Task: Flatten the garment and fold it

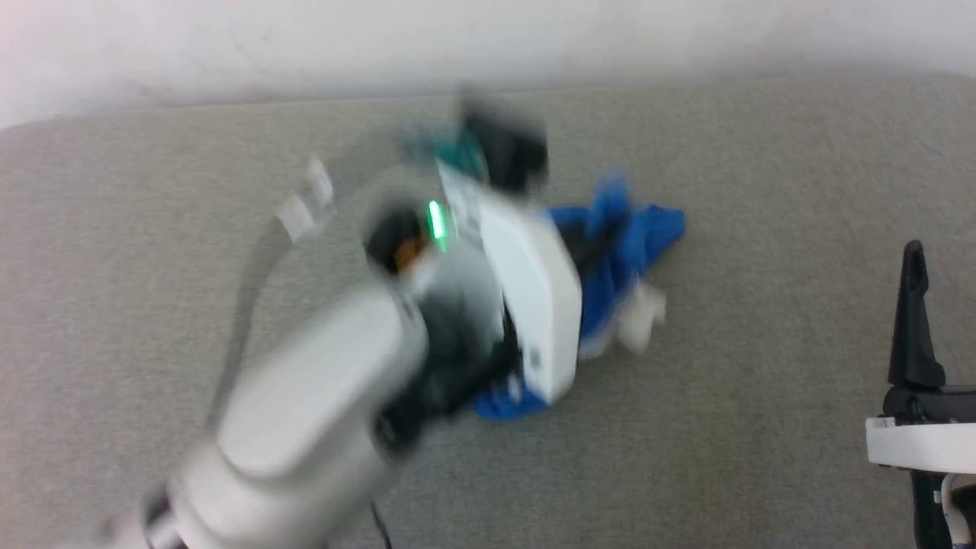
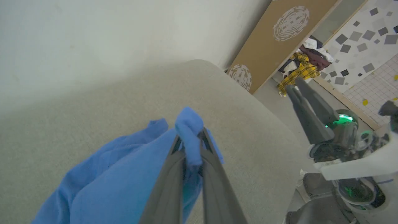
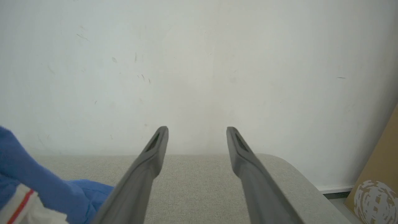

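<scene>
The garment [image 1: 625, 252] is a royal-blue shirt lying crumpled on the grey padded surface [image 1: 762, 366], partly hidden behind my blurred left arm. In the left wrist view my left gripper [image 2: 191, 140] is shut on a bunched fold of the blue garment [image 2: 124, 183], which hangs down from the fingertips toward the lower left. A white sleeve end with a red stripe [image 3: 21, 205] shows at the lower left of the right wrist view. My right gripper [image 3: 196, 132] is open with nothing between its fingers; it stands at the right edge of the head view [image 1: 913, 263], apart from the cloth.
A white wall [image 1: 488, 38] runs along the far edge of the grey surface. To the right, past the surface's rounded corner, stand a brown board [image 2: 270, 46] and a pile of clothes [image 2: 303, 63] on a patterned floor. A small pale tag [image 1: 305, 202] is on my left arm's cable.
</scene>
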Controlling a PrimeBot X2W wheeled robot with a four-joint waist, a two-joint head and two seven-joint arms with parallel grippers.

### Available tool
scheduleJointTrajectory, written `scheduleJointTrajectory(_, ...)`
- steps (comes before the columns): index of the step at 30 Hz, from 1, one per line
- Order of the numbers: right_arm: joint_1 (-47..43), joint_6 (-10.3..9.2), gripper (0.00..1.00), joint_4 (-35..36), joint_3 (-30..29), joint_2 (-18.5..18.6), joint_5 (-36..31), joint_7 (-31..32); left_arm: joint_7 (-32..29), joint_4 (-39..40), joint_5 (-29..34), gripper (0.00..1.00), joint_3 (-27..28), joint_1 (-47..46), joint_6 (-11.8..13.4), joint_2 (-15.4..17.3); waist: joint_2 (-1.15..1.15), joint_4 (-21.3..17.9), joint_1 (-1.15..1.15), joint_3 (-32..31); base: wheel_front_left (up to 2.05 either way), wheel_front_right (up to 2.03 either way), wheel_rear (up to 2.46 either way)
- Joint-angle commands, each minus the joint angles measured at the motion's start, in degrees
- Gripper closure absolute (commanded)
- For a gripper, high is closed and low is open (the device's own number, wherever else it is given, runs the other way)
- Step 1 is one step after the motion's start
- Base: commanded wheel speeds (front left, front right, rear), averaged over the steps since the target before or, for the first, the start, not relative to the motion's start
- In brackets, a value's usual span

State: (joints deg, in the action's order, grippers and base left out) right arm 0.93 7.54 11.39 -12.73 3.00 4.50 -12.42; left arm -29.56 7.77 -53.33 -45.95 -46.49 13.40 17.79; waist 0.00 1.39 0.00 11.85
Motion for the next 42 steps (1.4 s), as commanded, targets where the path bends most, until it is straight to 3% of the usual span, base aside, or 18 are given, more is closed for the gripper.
scheduleJointTrajectory(1, 0.4, -0.05, 0.0, -0.3, 0.2, -0.1, 0.4, -0.5, 1.7, -1.7, 0.5, 1.0, -1.4, 4.4, 0.8, -0.4, 0.0, -1.6, 0.0, 1.4, 0.0, 0.0, 0.0)
scheduleJointTrajectory(5, 0.5, -0.05, 0.0, -0.7, 0.1, -0.1, 0.7, -0.8, 3.5, -8.9, 1.8, 1.0, -7.4, 12.9, 0.6, -0.6, 0.0, -2.6, 0.0, 2.3, 0.0, 0.0, 0.0)
scheduleJointTrajectory(8, 0.5, -0.05, 0.0, -0.8, -0.1, -0.1, 0.8, -1.0, 6.9, -14.8, 2.6, 1.0, -8.8, 16.1, 0.4, -1.9, 0.0, -2.8, 0.0, 2.8, 0.0, 0.0, 0.0)
scheduleJointTrajectory(9, 0.5, -0.05, 0.0, -0.8, -0.2, -0.1, 0.8, -1.0, 8.2, -16.3, 3.1, 0.95, -8.9, 16.3, 0.2, -2.3, 0.0, -2.7, 0.0, 3.0, 0.0, 0.0, 0.0)
scheduleJointTrajectory(10, 0.5, -0.05, 0.0, -0.7, -0.3, -0.1, 0.9, -1.1, 9.7, -17.3, 3.2, 0.56, -8.5, 16.5, 0.0, -2.9, 0.0, -2.5, 0.0, 3.0, 0.0, 0.0, 0.0)
scheduleJointTrajectory(11, 0.5, -0.05, 0.0, -0.7, -0.6, -0.1, 0.8, -1.1, 11.2, -17.8, 2.8, 0.0, -7.7, 16.5, -0.2, -3.7, 0.0, -2.2, 0.0, 3.0, 0.0, 0.0, 0.0)
scheduleJointTrajectory(17, 0.0, -0.05, 0.0, -0.4, -1.2, -0.1, 0.3, -0.5, 18.4, -13.1, 2.5, 0.0, -2.8, 13.8, -2.1, -4.3, 0.0, 0.2, 0.0, 1.8, 0.0, 0.0, 0.0)
scheduleJointTrajectory(23, -0.5, -0.05, 0.0, 0.2, -1.2, -0.1, 0.1, 0.2, 25.1, -2.9, 4.4, 0.0, 4.2, 13.6, 0.6, -0.2, 0.0, 1.8, 0.0, 0.6, 0.0, 0.0, 0.0)
scheduleJointTrajectory(28, -1.7, -0.05, 0.0, 0.6, -1.1, -0.1, 0.2, 0.5, 33.9, 4.9, 11.9, 0.0, 9.7, 17.6, 5.3, 8.3, 0.0, 2.6, 0.0, -0.3, 0.0, 0.0, 0.0)
scheduleJointTrajectory(35, -4.2, -0.05, 0.0, 0.2, -0.9, -0.1, 1.0, 0.2, 43.8, 10.5, 16.5, 0.0, 18.3, 34.1, 12.2, 15.2, 0.0, 2.5, 0.0, -0.6, 0.0, 0.0, 0.0)
scheduleJointTrajectory(38, -5.2, -0.05, 0.0, 0.2, -0.4, -0.1, 1.2, 0.1, 44.5, 11.8, 18.9, 0.0, 22.0, 42.5, 14.4, 14.7, 0.0, 2.6, 0.0, -0.4, 0.0, 0.0, 0.0)
scheduleJointTrajectory(42, -7.0, -0.05, 0.0, 0.3, -0.4, -0.1, 1.0, 0.4, 44.5, 12.5, 23.9, 0.0, 24.3, 49.9, 13.1, 12.5, 0.0, 3.8, 0.0, -0.3, 0.0, 0.0, 0.0)
